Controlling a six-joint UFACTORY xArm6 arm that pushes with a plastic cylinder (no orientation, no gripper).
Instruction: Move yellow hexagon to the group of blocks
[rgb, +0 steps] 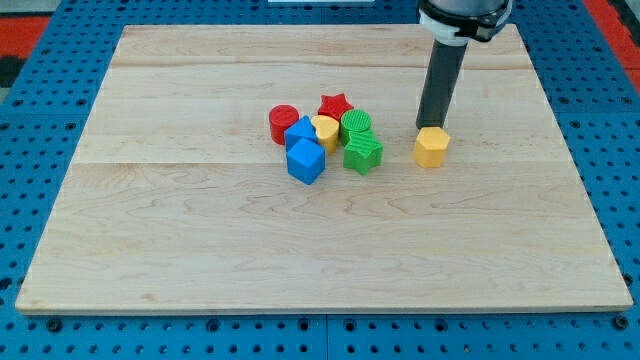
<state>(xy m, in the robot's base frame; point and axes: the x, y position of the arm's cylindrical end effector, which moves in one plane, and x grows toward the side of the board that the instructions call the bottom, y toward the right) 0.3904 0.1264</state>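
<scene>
The yellow hexagon (431, 147) sits alone on the wooden board, right of centre. My tip (427, 126) stands just behind it, at its top-left edge, touching or nearly touching it. The group lies to the left: a red cylinder (283, 123), a red star (335, 105), a yellow block (325, 130), a green cylinder (356, 125), a green star-shaped block (363, 154), and two blue blocks, one (299, 132) behind the blue cube (306, 161). A gap of about one block's width separates the hexagon from the green star-shaped block.
The wooden board (200, 250) rests on a blue pegboard table (30, 150). The arm's dark rod (441, 85) comes down from the view's top right.
</scene>
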